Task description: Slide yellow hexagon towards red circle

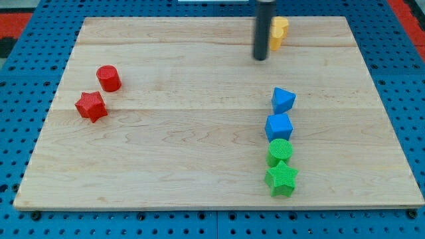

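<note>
My tip [260, 58] stands near the view's top, a little to the right of the middle of the wooden board [199, 166]. This arm has no jaws, only the straight dark rod, so there is nothing to be spread or pressed together, and it pinches nothing. The yellow hexagon [278, 32] is behind the yellow heart, which is just beside my tip, on its right and slightly toward the view's top; the rod covers a part of the heart's left edge, so I cannot tell if they touch. The red circle [108, 78] lies far to the left of my tip and a little lower, and the red star [91, 106] sits just below and left of it. Below my tip, slightly to the right, four blocks form a column: the blue triangle [283, 100], the blue cube [279, 126], the green circle [280, 151] and the green star [281, 178] nearest the view's bottom.
</note>
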Available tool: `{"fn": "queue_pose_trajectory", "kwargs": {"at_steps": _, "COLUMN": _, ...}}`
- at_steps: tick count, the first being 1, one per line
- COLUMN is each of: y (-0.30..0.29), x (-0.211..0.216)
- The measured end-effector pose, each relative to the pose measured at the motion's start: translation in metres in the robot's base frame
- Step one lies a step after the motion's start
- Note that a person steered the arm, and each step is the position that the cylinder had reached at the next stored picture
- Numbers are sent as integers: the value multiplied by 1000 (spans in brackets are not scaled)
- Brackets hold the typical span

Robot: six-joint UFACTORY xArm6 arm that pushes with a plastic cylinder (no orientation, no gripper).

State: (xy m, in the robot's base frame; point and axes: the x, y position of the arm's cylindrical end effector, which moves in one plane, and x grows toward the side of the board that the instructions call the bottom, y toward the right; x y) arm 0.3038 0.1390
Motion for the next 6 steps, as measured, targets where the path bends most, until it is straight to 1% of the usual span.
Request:
{"fn": "queue_pose_trajectory", "kwargs": {"at_steps": 1, "y": 94, "x": -18}}
{"fn": "queue_pose_trajectory", "kwargs": {"at_steps": 2, "y": 62, "x": -75}}
{"fn": "queue_pose_trajectory", "kwargs": {"at_steps": 3, "y": -23, "x": -76}}
{"fn": "queue_pose_trajectory", "kwargs": {"at_steps": 4, "y": -18, "x": -78}}
{"fn": "queue_pose_trajectory", "kwargs": {"at_steps": 5, "y": -22, "x": -104}}
{"fn": "queue_pose_trajectory", "kwargs": {"at_steps": 6, "y": -151, "x": -44}}
